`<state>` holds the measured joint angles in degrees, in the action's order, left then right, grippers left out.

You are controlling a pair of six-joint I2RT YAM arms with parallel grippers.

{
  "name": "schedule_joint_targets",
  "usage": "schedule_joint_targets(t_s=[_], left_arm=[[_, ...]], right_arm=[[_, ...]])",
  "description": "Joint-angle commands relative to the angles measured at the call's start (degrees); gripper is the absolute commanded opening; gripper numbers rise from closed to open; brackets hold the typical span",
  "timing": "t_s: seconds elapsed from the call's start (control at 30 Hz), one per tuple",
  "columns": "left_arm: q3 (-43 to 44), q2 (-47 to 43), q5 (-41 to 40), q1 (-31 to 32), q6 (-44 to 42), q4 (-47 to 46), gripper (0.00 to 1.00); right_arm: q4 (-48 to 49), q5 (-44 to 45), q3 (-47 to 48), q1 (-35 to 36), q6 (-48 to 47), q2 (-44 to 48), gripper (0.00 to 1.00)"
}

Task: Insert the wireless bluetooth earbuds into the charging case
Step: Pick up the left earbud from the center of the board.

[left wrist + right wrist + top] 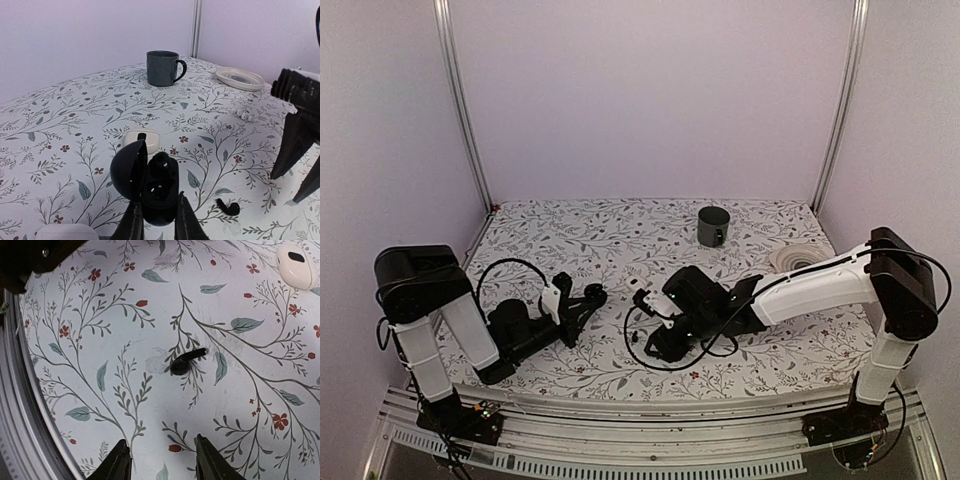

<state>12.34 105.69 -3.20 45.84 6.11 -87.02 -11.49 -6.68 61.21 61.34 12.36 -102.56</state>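
Observation:
The charging case [159, 190] is black and glossy. It stands open with its lid [127, 170] swung left, held between the fingers of my left gripper [159, 199]. A dark earbud [162, 162] seems to sit in its far slot, and the near slot looks empty. A second black earbud [227, 206] lies loose on the cloth to the right of the case, and it also shows in the right wrist view [184, 361]. My right gripper [162, 460] is open and empty, hovering a little short of that earbud. In the top view my left gripper [590, 298] and right gripper [655, 345] face each other mid-table.
A white oval case [142, 140] lies just behind the black case and also shows in the right wrist view [297, 260]. A grey mug [713, 226] and a white saucer [798, 259] stand at the back right. A small white piece [245, 115] lies mid-right. The table's front rail [15, 405] is close by.

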Motion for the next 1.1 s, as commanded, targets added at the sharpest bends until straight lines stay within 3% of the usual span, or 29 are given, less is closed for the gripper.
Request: schedule_joint_targets(t_s=[0.0,0.23,0.37,1.07], left_arm=[[-1.07,-1.24,-1.82,-0.5,1.33,-17.35,0.0],[-1.66,-0.86,0.85,-0.21,0.04,-17.39,0.0],[-1.35,-0.06,2.52,0.41,-1.04,-17.39,0.0],[-0.46,1.57,0.48,2.63,-3.43,-17.39,0.0]], right_arm=[[16.19,3.18,-4.47,-0.31,-11.36,-1.37,0.49],[21.5,3.7,-3.52,-0.35,-19.94,-7.16,0.5],[21.29,4.27,-1.43,-0.35,-21.71,-9.44,0.42],[17.3,5.63,3.33,-0.26,-24.59,-13.63,0.34]])
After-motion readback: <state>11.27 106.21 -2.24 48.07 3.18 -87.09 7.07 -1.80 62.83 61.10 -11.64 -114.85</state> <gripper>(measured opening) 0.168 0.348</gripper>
